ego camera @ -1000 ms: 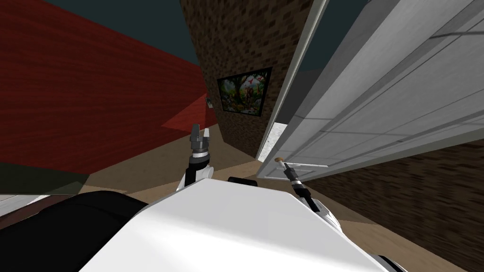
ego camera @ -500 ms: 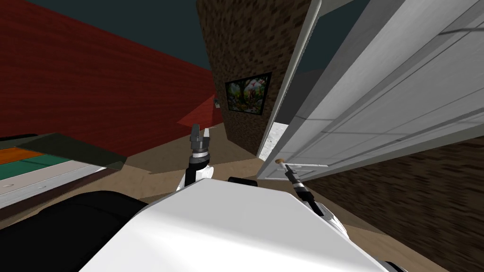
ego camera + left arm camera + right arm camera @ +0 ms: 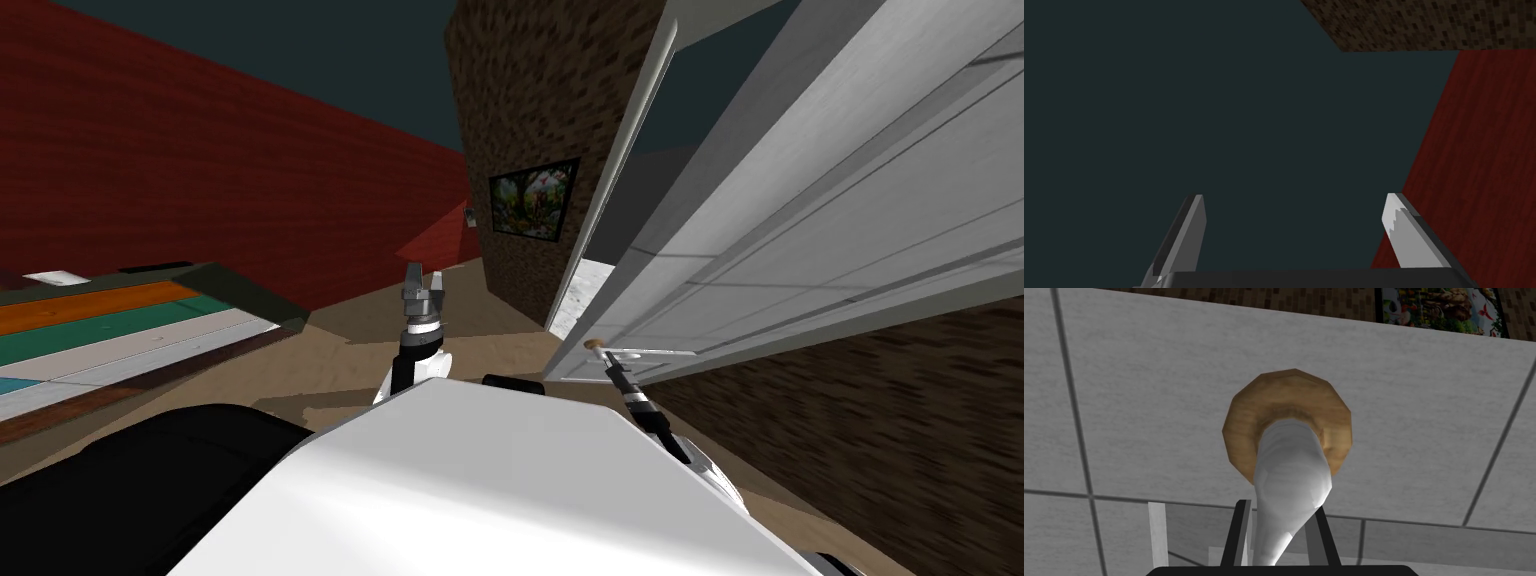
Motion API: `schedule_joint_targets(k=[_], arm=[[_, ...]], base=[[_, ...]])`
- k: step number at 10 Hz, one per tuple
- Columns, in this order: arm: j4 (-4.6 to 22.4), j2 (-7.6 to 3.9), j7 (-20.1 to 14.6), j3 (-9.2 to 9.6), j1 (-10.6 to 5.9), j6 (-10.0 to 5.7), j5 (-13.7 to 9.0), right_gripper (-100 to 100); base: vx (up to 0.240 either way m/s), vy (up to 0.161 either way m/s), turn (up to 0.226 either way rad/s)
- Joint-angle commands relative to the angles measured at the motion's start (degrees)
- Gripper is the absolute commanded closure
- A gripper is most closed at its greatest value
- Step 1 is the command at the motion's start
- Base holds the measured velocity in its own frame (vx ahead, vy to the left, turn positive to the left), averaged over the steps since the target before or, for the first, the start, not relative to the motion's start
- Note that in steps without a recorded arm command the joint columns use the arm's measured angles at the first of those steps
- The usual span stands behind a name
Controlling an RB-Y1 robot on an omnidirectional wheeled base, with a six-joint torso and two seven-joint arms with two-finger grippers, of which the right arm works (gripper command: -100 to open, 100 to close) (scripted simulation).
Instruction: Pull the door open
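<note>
Head view: the door (image 3: 800, 220) stood partly open at your right, with the left claw (image 3: 423, 285) idle ahead. Left wrist: its fingers (image 3: 1189, 225) were spread wide, empty. Right wrist: your right claw (image 3: 1280, 520) clamped the handle (image 3: 1291, 473). Mid-pull, I judge; next, draw back along the door's arc.

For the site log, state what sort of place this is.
Likely a room in a house: a white panelled door whose handle the right gripper grips, a framed picture on a dark brick wall, and a tan floor.
</note>
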Motion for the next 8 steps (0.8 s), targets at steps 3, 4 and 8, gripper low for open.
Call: schedule_joint_targets(k=[3, 4, 8], arm=[[0.84, -0.99, -0.31, 0.10, 1.92, -3.41, -0.47, 100], [1.32, -1.25, -0.43, 0.15, 2.33, -4.42, -0.59, 100], [2.59, -1.93, -0.76, 0.30, 3.39, -7.07, -0.91, 100]], base=[[-0.197, -0.097, 0.214], [-0.189, -0.093, 0.222], [-0.174, -0.058, 0.136]])
